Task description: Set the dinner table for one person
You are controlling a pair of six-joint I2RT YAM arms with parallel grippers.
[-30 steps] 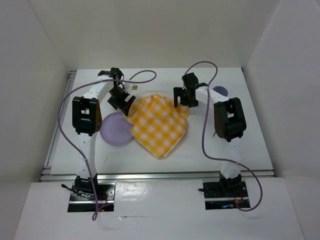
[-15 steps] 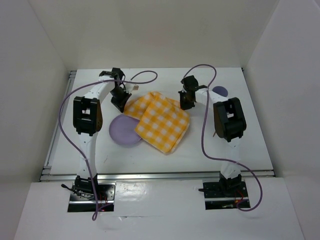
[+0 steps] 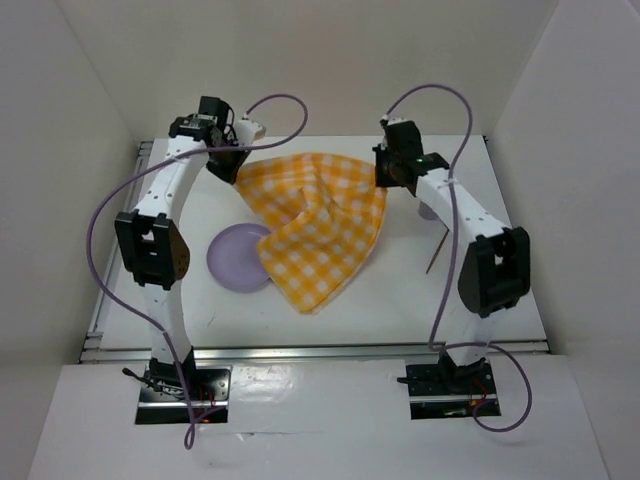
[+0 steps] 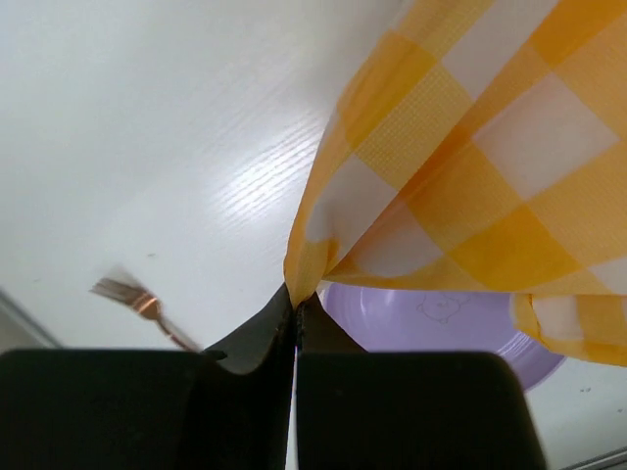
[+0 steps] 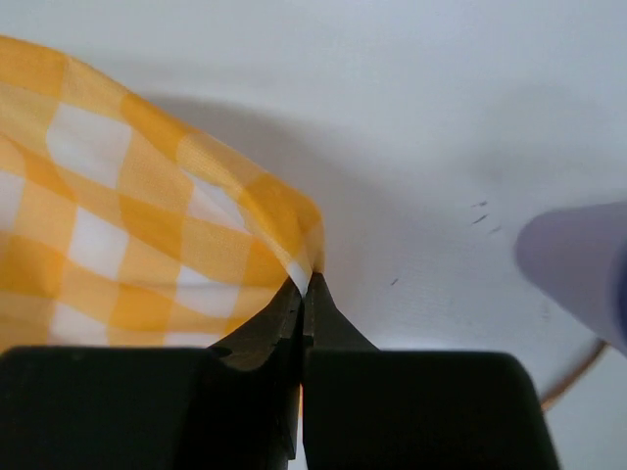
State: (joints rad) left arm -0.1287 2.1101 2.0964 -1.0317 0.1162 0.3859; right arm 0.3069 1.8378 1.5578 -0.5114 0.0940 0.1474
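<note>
Both arms are holding the cloth (image 3: pixel 322 225) above the table (image 3: pixel 400 300); the left gripper (image 4: pixel 297 305) is pinching 1 corner between pressed-together fingers; the right gripper (image 5: pixel 304 286) is pinching another corner likewise; the cloth is sagging between the 2 grippers; a plate (image 4: pixel 431 318) is lying below the left gripper, with a blurred fork (image 4: pixel 132 297) near it.
</note>
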